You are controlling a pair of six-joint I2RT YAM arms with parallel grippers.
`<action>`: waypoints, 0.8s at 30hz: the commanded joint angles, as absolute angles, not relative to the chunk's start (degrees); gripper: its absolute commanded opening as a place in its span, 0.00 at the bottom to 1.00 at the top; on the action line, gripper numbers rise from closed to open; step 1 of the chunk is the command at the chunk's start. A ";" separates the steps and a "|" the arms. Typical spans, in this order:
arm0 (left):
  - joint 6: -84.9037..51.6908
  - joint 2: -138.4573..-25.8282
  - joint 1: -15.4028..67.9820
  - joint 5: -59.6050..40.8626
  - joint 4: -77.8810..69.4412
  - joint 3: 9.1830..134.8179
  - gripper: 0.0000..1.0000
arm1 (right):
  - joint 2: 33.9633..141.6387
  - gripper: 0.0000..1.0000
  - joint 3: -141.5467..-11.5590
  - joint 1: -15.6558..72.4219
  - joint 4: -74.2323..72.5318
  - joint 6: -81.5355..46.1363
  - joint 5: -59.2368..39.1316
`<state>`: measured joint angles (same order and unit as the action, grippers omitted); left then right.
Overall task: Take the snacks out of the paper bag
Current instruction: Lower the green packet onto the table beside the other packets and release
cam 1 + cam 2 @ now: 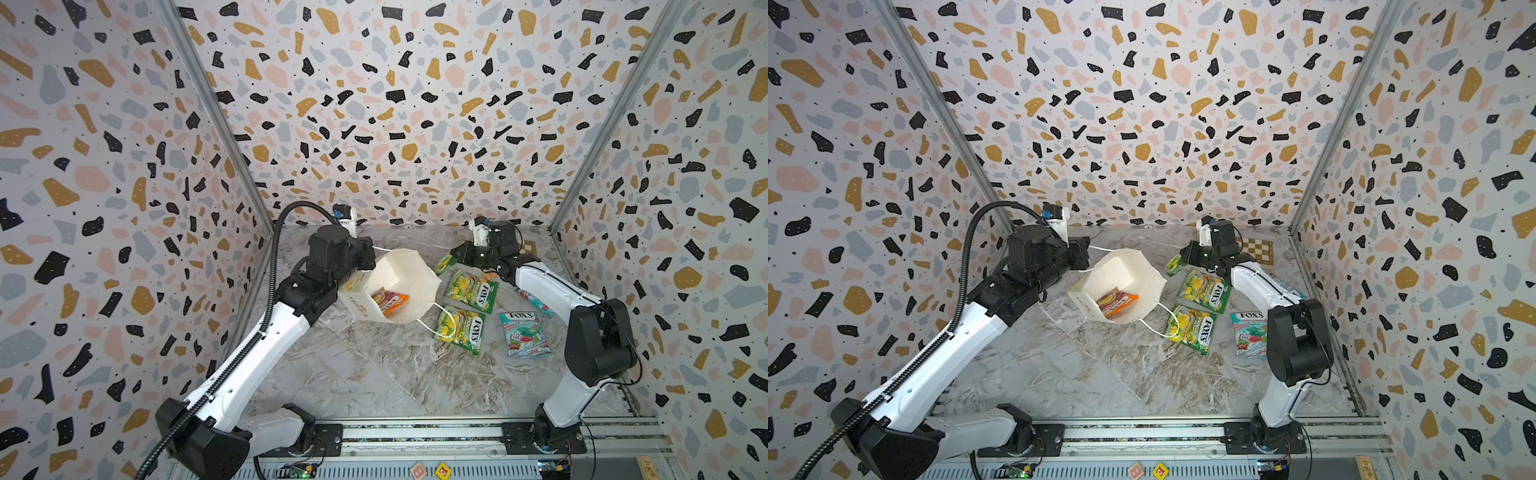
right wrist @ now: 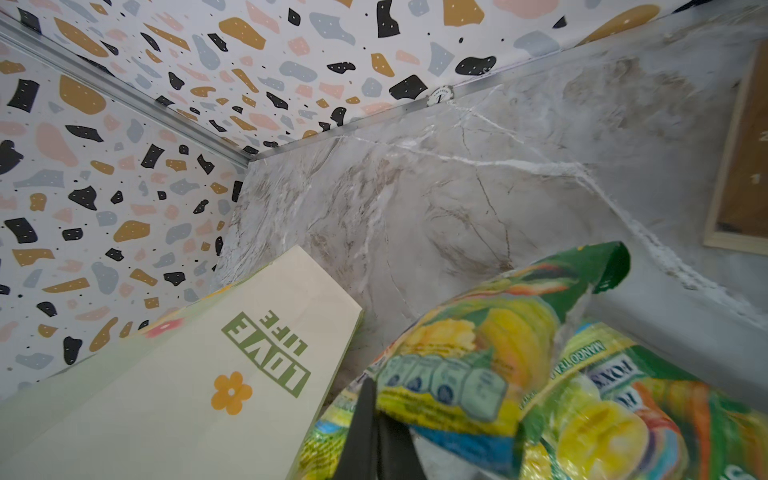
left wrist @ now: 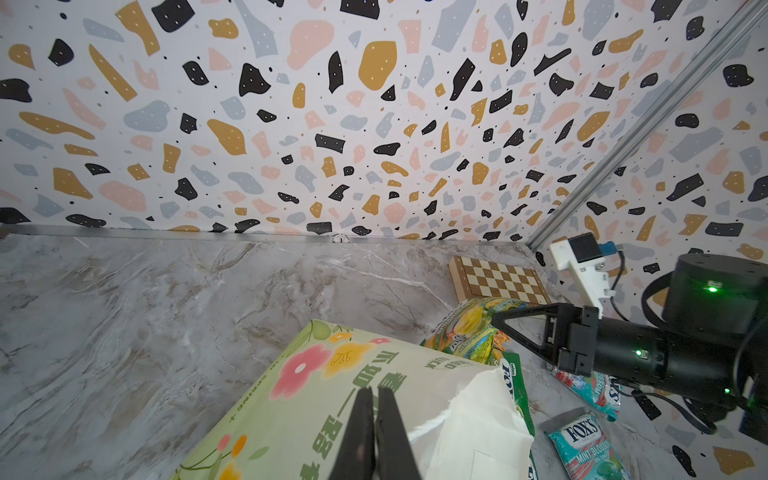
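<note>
Pinching paper bag [image 1: 411,270] with your left tool [image 3: 372,392], packet [image 2: 478,340] with right tool [image 2: 371,388], lay packet flat on counter [image 1: 374,374]

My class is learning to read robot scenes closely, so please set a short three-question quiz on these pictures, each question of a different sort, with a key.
1. True or false: the paper bag is already empty.
2. What is the right pincer shut on? A) a green-yellow snack packet B) a teal packet C) a cord handle
3. Fill in: the left pincer is shut on the ____.
Key: 1 false, a pink-orange packet lies inside; 2 A; 3 paper bag.
</note>
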<state>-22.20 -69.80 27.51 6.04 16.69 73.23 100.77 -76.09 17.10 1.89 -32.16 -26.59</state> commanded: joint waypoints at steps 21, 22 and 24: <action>-22.26 -68.74 26.13 10.89 16.17 75.10 0.00 | 114.97 0.00 -80.33 15.03 -3.12 -29.87 -39.82; -22.30 -68.68 26.18 10.98 16.17 75.10 0.00 | 114.79 0.00 -80.25 14.95 -1.76 -28.70 -38.06; -22.28 -68.49 26.11 10.99 16.18 74.98 0.00 | 114.23 0.01 -79.83 14.94 -0.18 -27.34 -35.29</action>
<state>-22.02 -69.65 26.63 9.67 16.88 73.23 115.57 -79.99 15.29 -3.29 -31.11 -39.07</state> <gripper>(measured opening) 0.047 0.048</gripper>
